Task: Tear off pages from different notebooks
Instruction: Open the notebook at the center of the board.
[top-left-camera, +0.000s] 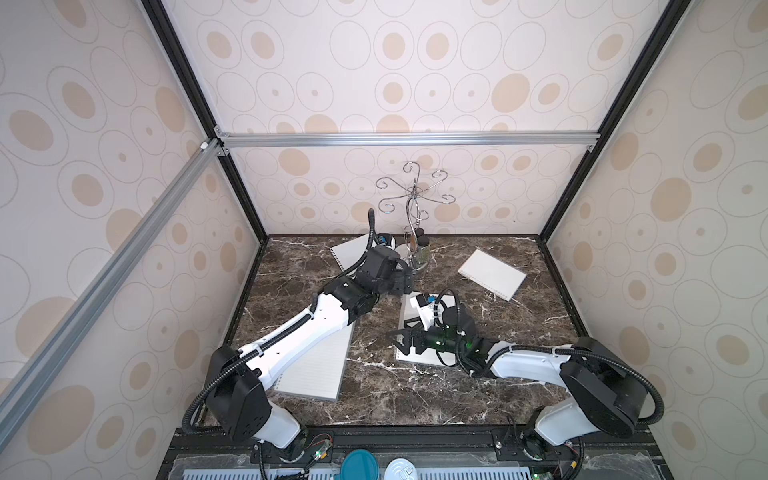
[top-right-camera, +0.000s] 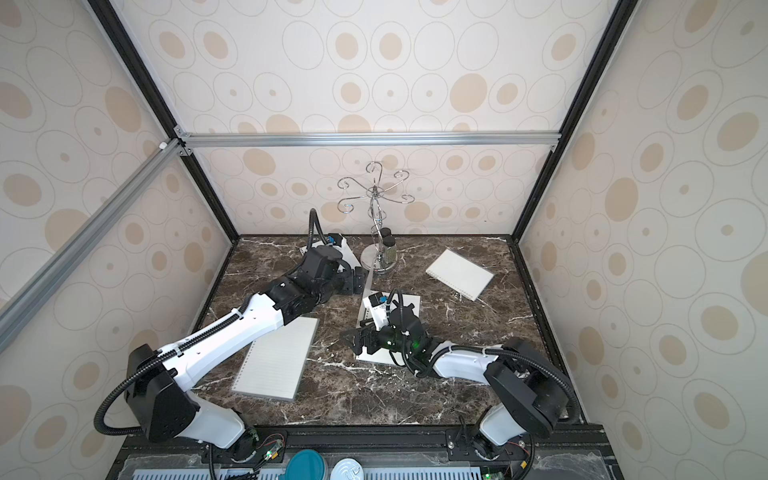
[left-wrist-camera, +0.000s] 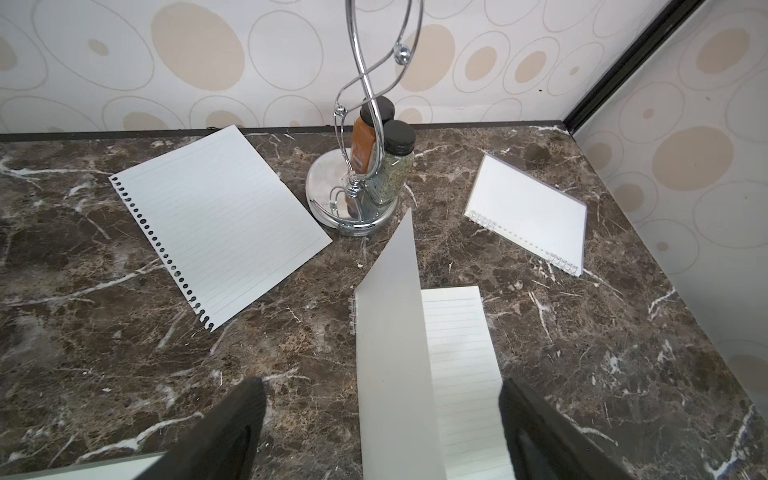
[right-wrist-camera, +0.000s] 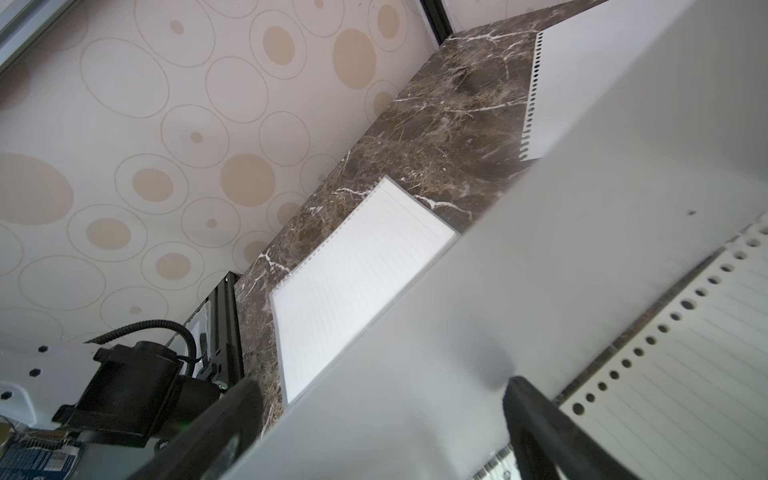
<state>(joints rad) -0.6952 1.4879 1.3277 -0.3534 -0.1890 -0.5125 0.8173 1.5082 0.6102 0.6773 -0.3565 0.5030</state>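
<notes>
Risk 1: the grey cover (left-wrist-camera: 392, 332) of the middle notebook (left-wrist-camera: 461, 357) stands nearly on edge at lower centre of the left wrist view, and nothing clamps it. I judge it can flop back over the lined sheet, so the next pinch would take plastic, not paper.

Risk 2: the chrome stand (left-wrist-camera: 332, 199) with two spice jars (left-wrist-camera: 390, 174) sits just beyond the cover. A wide swing of my left arm could knock it.

Risk 3: I see nothing pinning the pad, so a pull may drag the whole notebook.

My left gripper (left-wrist-camera: 382, 386) has its jaws wide apart and holds nothing. The cover rises between the fingers; contact unclear.

My right gripper (right-wrist-camera: 382, 384) is equally wide. The cover passes between its fingers with no clamp visible.

One loose page (left-wrist-camera: 216, 224) lies flat at centre left. The large notebook (top-left-camera: 316, 370) is at the table's lower left and the small notebook (top-left-camera: 492, 274) at upper right, well apart.
</notes>
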